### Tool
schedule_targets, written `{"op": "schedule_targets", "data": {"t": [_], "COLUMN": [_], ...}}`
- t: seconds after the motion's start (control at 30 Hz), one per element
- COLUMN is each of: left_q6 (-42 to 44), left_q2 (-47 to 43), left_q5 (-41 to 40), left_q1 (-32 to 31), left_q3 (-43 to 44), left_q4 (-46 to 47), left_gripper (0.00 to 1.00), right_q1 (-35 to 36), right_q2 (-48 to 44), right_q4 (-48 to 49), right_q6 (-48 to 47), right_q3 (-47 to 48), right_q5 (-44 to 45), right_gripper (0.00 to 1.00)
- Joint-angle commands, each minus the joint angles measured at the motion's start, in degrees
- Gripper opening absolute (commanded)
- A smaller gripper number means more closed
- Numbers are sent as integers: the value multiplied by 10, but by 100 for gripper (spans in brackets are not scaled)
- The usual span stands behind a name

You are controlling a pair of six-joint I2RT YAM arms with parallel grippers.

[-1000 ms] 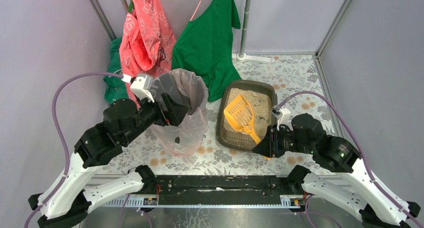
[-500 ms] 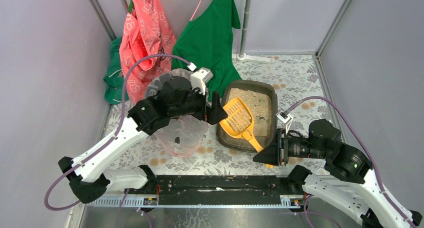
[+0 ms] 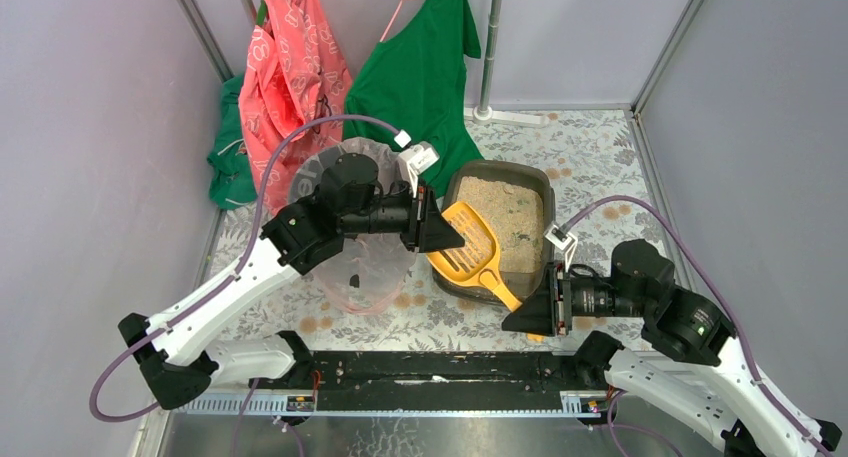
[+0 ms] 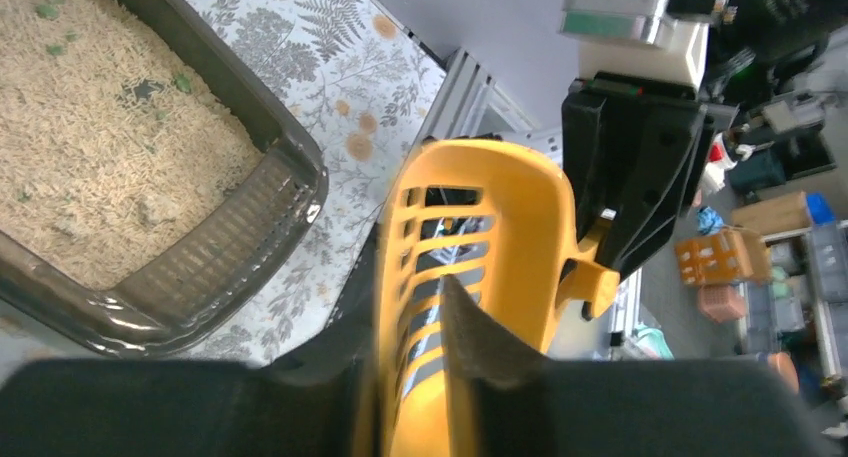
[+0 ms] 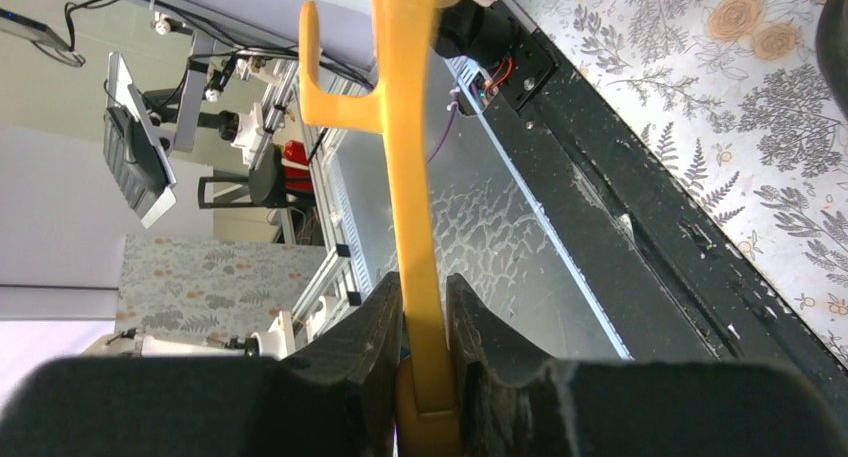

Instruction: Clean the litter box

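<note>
From above, the litter box sits on the floral tabletop, and the yellow scoop is up over its near-left corner, carried at both ends! The left wrist camera adds the detail: the left pincer is clamped on the slotted head's side wall, one finger inside. The right wrist camera shows the right pincer clenched on the handle. The left arm stretches across the bagged bin left of the box. The right forearm lies level off its near edge.
</note>
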Motion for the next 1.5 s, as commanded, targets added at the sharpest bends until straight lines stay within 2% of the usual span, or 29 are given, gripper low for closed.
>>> {"op": "schedule_targets", "data": {"t": [0.0, 0.03, 0.2, 0.23, 0.27, 0.37, 0.43, 0.5, 0.67, 0.87, 0.97, 1.23, 1.47], "left_q6": [-21, -23, -37, -43, -48, -64, -73, -82, -138, -242, -269, -338, -329], "left_q2": [-21, -25, -44, -54, -62, -94, -114, -134, -204, -327, -377, -435, -432], "left_q5": [41, 34, 13, -10, -34, -112, -156, -182, -253, -354, -404, -459, -464], "left_q1": [-4, -5, -5, -5, -5, -4, -4, -5, -4, -5, -5, -5, -5], "left_q3": [-14, -17, -35, -41, -47, -60, -66, -74, -119, -254, -311, -423, -433], "left_q4": [56, 56, 72, 75, 73, 62, 55, 56, 95, 225, 278, 417, 432], "left_gripper": [8, 0, 0, 0, 0, 0, 0, 0, 0, 0, 0, 0, 0], "right_q1": [-1, -1, -1, -1, -2, -1, -1, -1, -1, -1, -1, -1, -1], "right_q2": [1, 0, -10, -12, -21, -44, -51, -51, -62, -153, -156, -44, 94], "right_q4": [35, 35, 24, 15, 9, 15, 18, 11, 15, 200, 266, 557, 704], "right_q6": [-4, -3, -11, -15, -20, -25, -29, -36, -36, 0, -11, -17, -9], "right_q3": [-5, -6, 2, 9, 16, 38, 57, 77, 81, -34, -68, -157, -127], "right_q5": [-23, -25, 8, 35, 61, 114, 138, 168, 232, 286, 291, 265, 238], "right_gripper": [0, 0, 0, 4, 24, 58, 73, 80, 81, 80, 80, 80, 79]}}
